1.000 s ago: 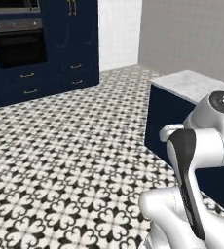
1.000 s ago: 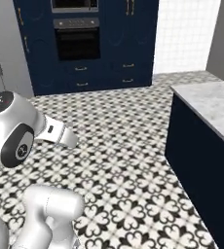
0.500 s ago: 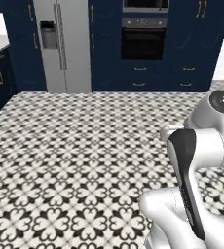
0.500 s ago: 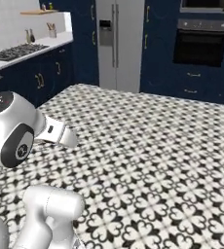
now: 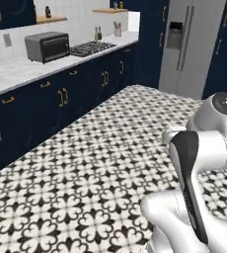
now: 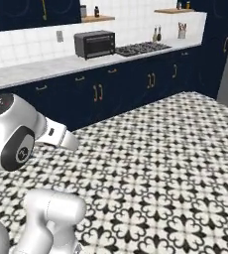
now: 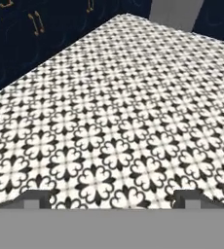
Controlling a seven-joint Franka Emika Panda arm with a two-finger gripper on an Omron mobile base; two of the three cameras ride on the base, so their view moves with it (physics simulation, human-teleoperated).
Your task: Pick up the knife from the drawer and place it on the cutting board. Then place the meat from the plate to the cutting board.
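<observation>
My gripper [image 7: 114,199] is open, its two dark fingertips [image 7: 38,198] set far apart at the bottom of the hand view. Nothing lies between them, and beyond them there is black-and-white patterned floor [image 7: 119,112]. The white arm [image 5: 204,163] is folded close over the base, its hand pointing out over the floor. The knife, the drawer, the cutting board, the meat and the plate are out of view.
A marble counter [image 5: 17,74] over navy cabinets [image 5: 61,99] with brass handles runs along the wall. On it are a dark toaster oven [image 5: 47,47] and a stovetop [image 5: 91,48]. A steel fridge [image 5: 189,44] stands at the far end. Open floor [image 5: 86,178] lies ahead.
The whole picture has swung: the camera turned from the oven wall, past the fridge, to the counter with the toaster oven. The arm keeps its folded pose and the gripper stays open.
</observation>
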